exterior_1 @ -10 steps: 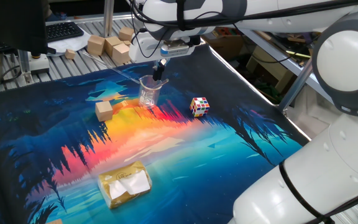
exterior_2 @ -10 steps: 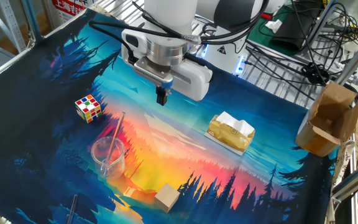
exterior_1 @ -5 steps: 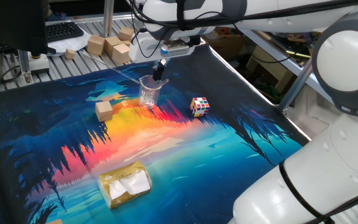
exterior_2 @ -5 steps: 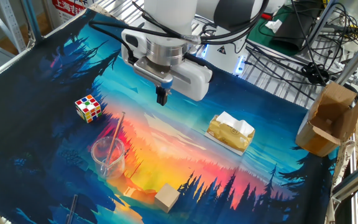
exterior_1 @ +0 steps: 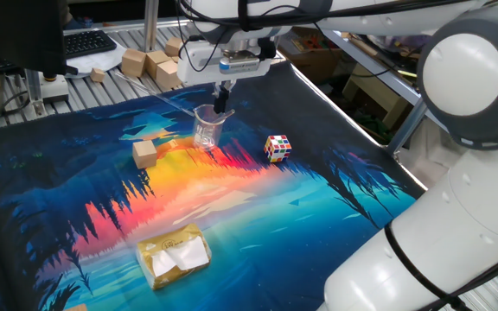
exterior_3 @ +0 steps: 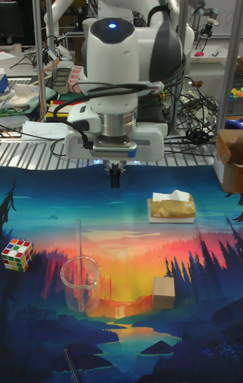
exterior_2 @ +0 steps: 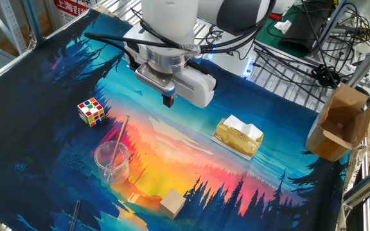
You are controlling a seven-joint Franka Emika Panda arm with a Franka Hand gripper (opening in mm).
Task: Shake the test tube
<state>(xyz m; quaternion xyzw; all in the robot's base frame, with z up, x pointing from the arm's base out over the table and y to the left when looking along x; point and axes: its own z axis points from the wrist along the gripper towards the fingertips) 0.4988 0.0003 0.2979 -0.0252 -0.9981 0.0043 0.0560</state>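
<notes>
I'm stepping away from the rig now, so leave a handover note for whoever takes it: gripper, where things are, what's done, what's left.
Gripper: fingers together, holding nothing, raised above the mat.
Test tube: standing tilted in the beaker, leaning on its rim, top sticking out. The gripper is off to one side of it, towards the tissue pack.
Done: nothing visible; the tube is not gripped.
Left: open the fingers, move over the tube, grip its top, lift it and shake it.

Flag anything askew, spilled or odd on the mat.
Nothing is spilled or broken. The test tube leans at a slant inside the beaker, its top poking above the rim. The gripper hangs shut above the mat, holding nothing.
</notes>
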